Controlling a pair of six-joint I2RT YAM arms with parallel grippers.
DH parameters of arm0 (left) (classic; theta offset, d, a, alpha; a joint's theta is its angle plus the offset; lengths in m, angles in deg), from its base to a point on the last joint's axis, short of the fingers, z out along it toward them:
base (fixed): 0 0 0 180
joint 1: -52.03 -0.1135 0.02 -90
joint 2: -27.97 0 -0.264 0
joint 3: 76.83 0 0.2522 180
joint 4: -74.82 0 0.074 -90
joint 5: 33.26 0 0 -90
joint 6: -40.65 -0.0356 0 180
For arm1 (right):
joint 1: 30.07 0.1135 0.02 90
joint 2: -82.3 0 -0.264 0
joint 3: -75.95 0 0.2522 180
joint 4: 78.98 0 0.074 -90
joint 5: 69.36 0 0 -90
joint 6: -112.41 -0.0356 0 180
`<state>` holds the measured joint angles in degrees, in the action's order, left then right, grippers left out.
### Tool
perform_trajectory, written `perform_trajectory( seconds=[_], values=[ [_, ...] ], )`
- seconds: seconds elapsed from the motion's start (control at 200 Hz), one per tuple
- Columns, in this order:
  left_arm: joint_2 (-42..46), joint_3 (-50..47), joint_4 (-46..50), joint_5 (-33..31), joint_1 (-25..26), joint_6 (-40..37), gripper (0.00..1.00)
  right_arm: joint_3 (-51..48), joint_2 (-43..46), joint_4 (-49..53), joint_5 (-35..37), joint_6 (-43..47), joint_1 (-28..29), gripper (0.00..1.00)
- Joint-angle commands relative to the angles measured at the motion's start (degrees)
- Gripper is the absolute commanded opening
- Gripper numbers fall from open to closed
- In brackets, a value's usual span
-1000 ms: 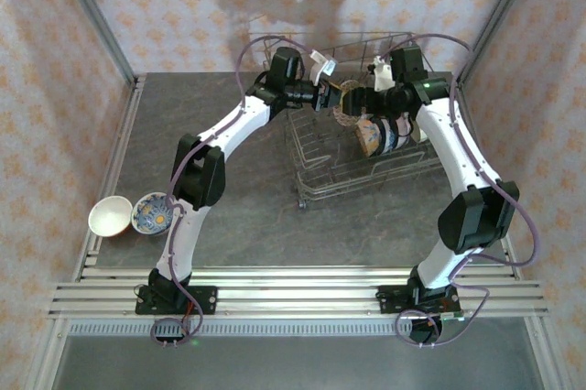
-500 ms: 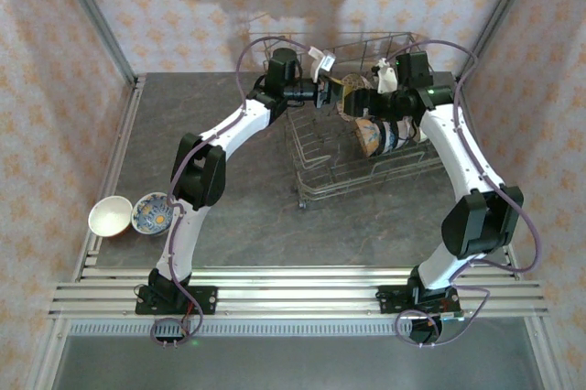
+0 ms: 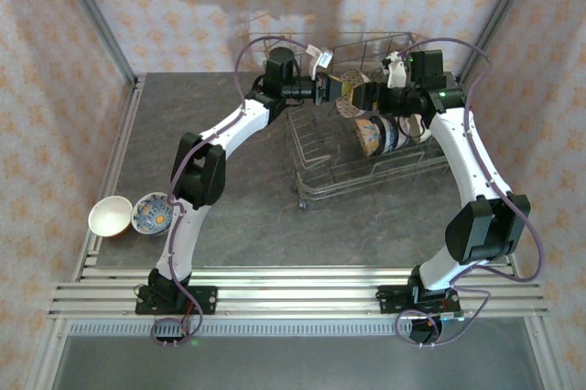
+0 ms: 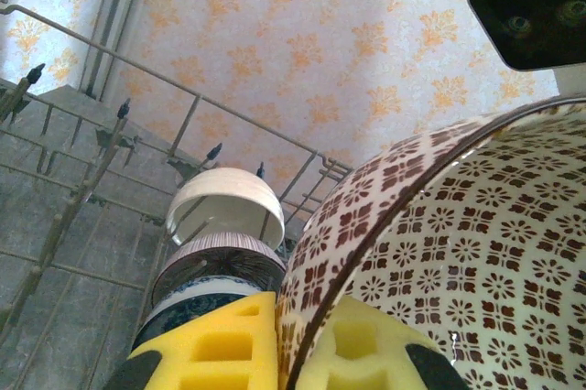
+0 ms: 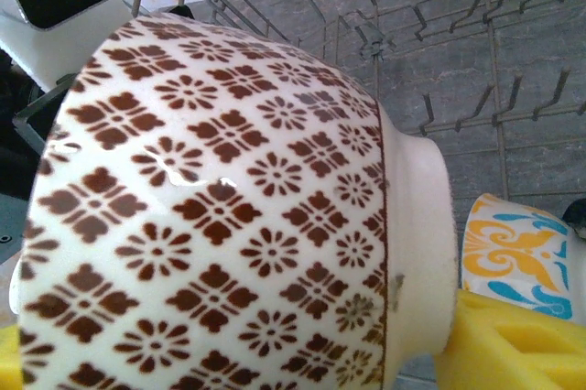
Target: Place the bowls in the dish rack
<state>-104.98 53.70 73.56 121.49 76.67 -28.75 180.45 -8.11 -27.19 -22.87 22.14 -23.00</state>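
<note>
A cream bowl with brown flower pattern [image 3: 349, 97] hangs above the back of the dish rack [image 3: 311, 190]. My left gripper [image 3: 331, 90] [image 4: 293, 340] is shut on its rim, one yellow pad [image 4: 215, 344] outside and the other pad [image 4: 366, 353] inside. My right gripper [image 3: 368, 97] [image 5: 247, 353] straddles the same bowl [image 5: 229, 207] from rim to foot, its yellow pad [image 5: 513, 344] against the foot; whether it grips is unclear. Several bowls [image 3: 380, 134] stand on edge in the rack. A cream bowl [image 3: 110, 216] and a blue patterned bowl [image 3: 153, 213] sit on the table at left.
The racked bowls [image 4: 220, 253] stand just below the held bowl, among them an orange-and-blue one [image 5: 517, 257]. Upright tines [image 5: 458, 60] and the wire rim [image 4: 137, 70] surround them. Patterned walls close in behind and at both sides.
Both grippers rose a little toward the back wall with the brown-patterned bowl between them. The right gripper's jaws have narrowed around the bowl.
</note>
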Motion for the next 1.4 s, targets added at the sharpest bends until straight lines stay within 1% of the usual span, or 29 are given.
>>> perform_trajectory(
  seconds=[0.0, 0.12, 0.19, 0.265, 0.31, 0.435, 0.465, 0.52, 0.641, 0.871, 1.126, 1.251, 1.296, 1.356, 1.396],
  values=[
    [-1.09, -0.49, -4.55, 1.78, -0.25, 0.97, 0.0, -0.31, 1.08, -2.35, -3.38, -0.31, 0.05, 0.68],
    [-1.09, -0.02, -1.91, 1.3, -0.07, -0.74, 0.0, -0.39, 1.03, -2.81, -3.6, -0.52, 0.05, 0.65],
    [-1.01, 0.59, 1.48, 0.55, 0.18, -3.04, 0.0, -0.3, 1.02, -2.74, -3.27, -0.52, 0.05, 0.63],
    [-0.67, 1.27, 6.57, -0.93, 0.4, -6.48, 0.07, -0.78, 1.3, -2.61, -1.88, -0.43, 0.06, 0.62],
    [-0.4, 1.52, 9.41, -1.74, 0.44, -8.55, 0.15, -1.21, 1.43, -2.4, -0.81, -0.27, 0.04, 0.62],
    [0.14, 1.92, 15.37, -3.22, 0.46, -12.83, 0.33, -3.03, 2.23, -2.47, 0.47, -0.19, 0.05, 0.61],
    [0.14, 2.01, 16.6, -3.48, 0.45, -13.6, 0.35, -3.45, 2.41, -2.43, 0.52, -0.22, 0.05, 0.6],
    [0.1, 2.38, 18.43, -3.73, 0.56, -14.8, 0.37, -4.38, 2.52, -2.69, 0.87, -0.25, 0.05, 0.6],
    [-0.2, 3.64, 23.27, -4.63, 0.72, -18.07, 0.46, -6.1, 2.48, -3.28, 1.15, -0.4, 0.05, 0.59],
    [-1.08, 7.28, 33.21, -7.87, 1.34, -24.76, 0.54, -7.38, 1.91, -3.09, 3.1, 0.04, 0.05, 0.58],
    [-2.37, 11.07, 41.67, -10.98, 1.77, -30.28, 0.57, -6.51, 0.09, -0.99, 5.73, 1.2, 0.12, 0.56],
    [-2.91, 11.89, 43.02, -11.92, 2.08, -31.49, 0.56, -5.44, -1.17, -0.08, 5.6, 1.82, 0.55, 0.54],
    [-3.34, 12.69, 44.14, -12.5, 2.22, -32.06, 0.54, -5.14, -1.61, 0.02, 5.75, 1.92, 0.81, 0.54],
    [-3.95, 13.69, 45.61, -12.82, 2.43, -32.87, 0.47, -4.75, -2.24, 0.51, 6.19, 2.13, 1.25, 0.54],
    [-4.14, 14.05, 46.14, -13.78, 2.67, -33.35, 0.45, -4.25, -2.64, 1.09, 7.36, 2.31, 1.66, 0.54]
  ],
)
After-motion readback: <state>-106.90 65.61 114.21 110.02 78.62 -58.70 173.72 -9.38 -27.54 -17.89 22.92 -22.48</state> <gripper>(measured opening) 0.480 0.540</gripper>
